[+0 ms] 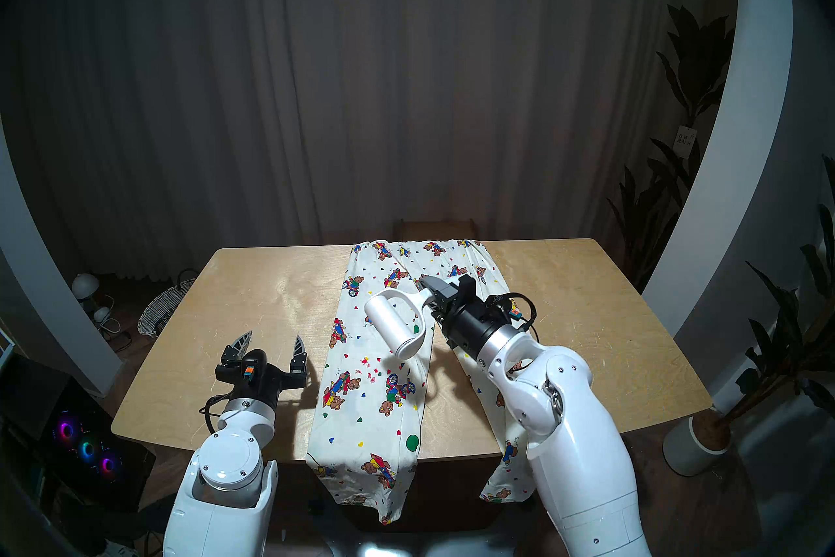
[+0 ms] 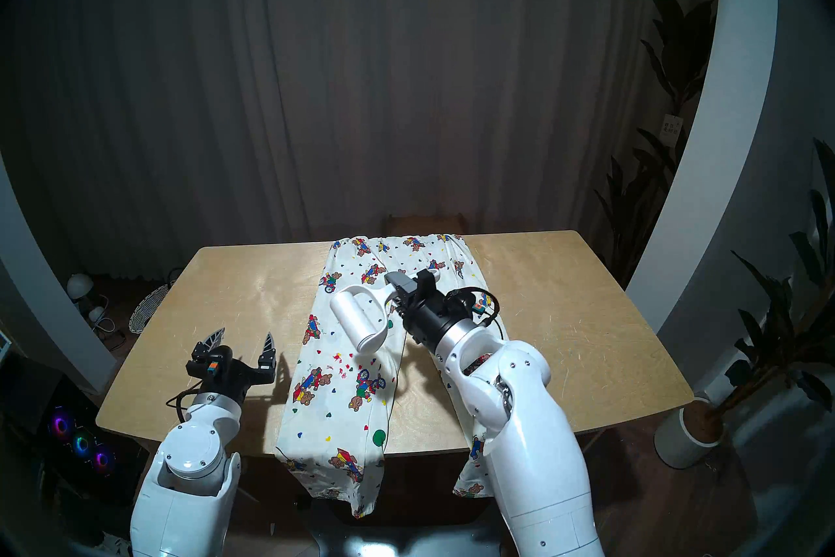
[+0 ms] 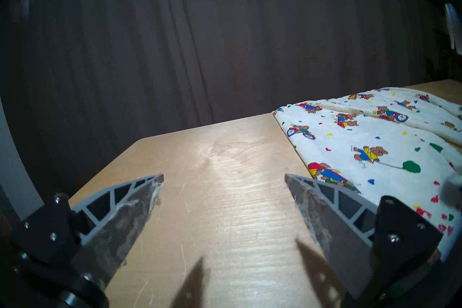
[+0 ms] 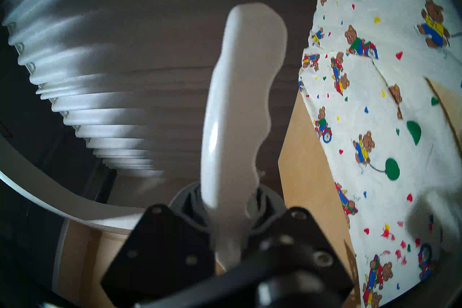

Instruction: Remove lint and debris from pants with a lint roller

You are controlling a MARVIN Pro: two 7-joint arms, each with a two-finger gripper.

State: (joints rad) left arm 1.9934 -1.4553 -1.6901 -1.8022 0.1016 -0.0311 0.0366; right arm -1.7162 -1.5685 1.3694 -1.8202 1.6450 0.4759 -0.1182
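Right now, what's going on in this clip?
The right gripper holds the white lint roller by its handle, roll raised over the teddy-bear pants spread on the wooden table. Small red debris lies on the leg below the roll. The left gripper hovers open and empty beside the pants.

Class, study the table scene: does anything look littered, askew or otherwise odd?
Yes. Small red scraps lie scattered on the pants, unlike the printed hearts. The lint roller, held in the right gripper, hangs above them. Both trouser legs droop over the table edge.
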